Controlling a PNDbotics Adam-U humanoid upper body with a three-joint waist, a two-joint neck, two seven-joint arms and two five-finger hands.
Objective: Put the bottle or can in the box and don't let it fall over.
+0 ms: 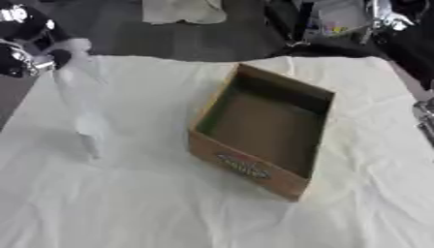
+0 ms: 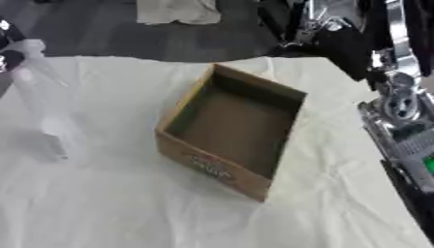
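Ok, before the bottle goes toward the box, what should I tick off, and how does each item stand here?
1. Box empty, open side up: ok.
2. Bottle held clear of the cloth: ok, it is blurred and tilted, to the box's left.
3. Left hand grips the bottle's top: cannot tell how the fingers sit.
4. Bottle upright for setting down: not ok.
5. Path from bottle to box free: ok.
6. Right hand out of the way: cannot tell; only arm parts show at the right edge.

White-clothed table [image 1: 127,203], cardboard box [image 1: 263,128]
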